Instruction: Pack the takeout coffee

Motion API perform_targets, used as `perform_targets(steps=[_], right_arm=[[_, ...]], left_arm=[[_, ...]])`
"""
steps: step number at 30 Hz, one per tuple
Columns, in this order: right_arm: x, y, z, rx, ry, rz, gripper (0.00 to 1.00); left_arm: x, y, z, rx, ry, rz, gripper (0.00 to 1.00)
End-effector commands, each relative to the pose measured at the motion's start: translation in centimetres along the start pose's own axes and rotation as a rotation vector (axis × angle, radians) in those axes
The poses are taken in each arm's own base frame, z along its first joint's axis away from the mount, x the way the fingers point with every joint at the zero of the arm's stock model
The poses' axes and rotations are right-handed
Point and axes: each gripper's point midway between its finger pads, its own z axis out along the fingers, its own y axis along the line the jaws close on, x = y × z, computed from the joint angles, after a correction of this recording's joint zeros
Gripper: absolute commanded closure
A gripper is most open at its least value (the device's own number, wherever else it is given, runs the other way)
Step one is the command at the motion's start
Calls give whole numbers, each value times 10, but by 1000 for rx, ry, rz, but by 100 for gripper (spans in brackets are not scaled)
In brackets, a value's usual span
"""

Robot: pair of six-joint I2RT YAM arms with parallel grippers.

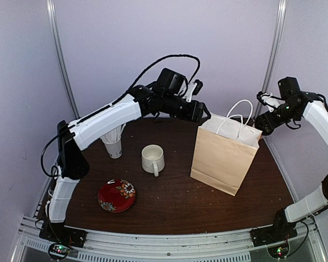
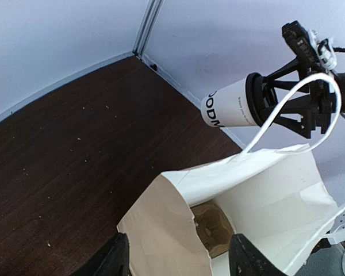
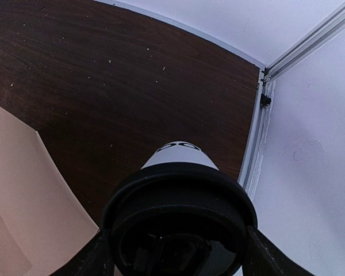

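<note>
**brewbot_77:** So where's the takeout coffee cup (image 2: 233,104) sitting right now? I'm not spotting it on the worktop (image 1: 175,204).

**yam_wrangler:** It isn't on it. The right arm (image 1: 317,117) is holding it up in the air, just off the right side of the paper bag (image 1: 224,158). The right jaws are clamping around the top end, right at the black lid (image 3: 178,195), so that side is closed on the cup.

**brewbot_77:** Upright?

**yam_wrangler:** Nope, and that's the catch. From the left wrist view it's lying nearly sideways, with the base aiming toward the bag and the lid pointing back into the jaws. (The right wrist camera is basically staring down the cup from lid to base, with bare wood beyond it, not the bag's opening.) So I'm guessing the coming move is all about swinging it leftward over the mouth and tipping the base down.

**brewbot_77:** And the left arm (image 1: 106,120)?

**yam_wrangler:** It's reaching across to the bag's left rim. The left jaws are spread wide and gripping nothing, with the bag's rim lying below them. I can't tell whether a finger is touching the paper. The left arm is the nearer one to the bag, since it's right over the rim. The mug (image 1: 152,159), straw cup (image 1: 113,144) and red plate (image 1: 116,195) are sitting well apart on the left.
</note>
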Motion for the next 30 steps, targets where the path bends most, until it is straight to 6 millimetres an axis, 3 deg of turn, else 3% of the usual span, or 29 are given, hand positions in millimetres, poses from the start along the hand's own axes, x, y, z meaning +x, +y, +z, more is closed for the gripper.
perform_targets(steps=[1, 4, 7, 11, 15, 23, 30], right_arm=[[-14, -7, -16, 38, -89, -3, 46], [-13, -6, -14, 29, -84, -3, 46], [-14, -4, -13, 16, -87, 0, 46], [-14, -2, -13, 8, -89, 5, 46], [-14, 0, -14, -1, -94, 6, 46], [-14, 1, -13, -9, -96, 3, 46], [-19, 4, -11, -30, -108, 8, 46]], left_arm=[[-7, -13, 5, 36, -22, 6, 38], [-2, -16, 8, 49, -6, 8, 40], [6, -12, 12, 34, 16, 1, 49], [11, -4, 8, -16, 39, -20, 75], [1, -5, -10, -70, 8, -14, 100], [-13, -27, -65, -115, -83, -112, 100], [12, -20, -94, -250, -144, -296, 100]])
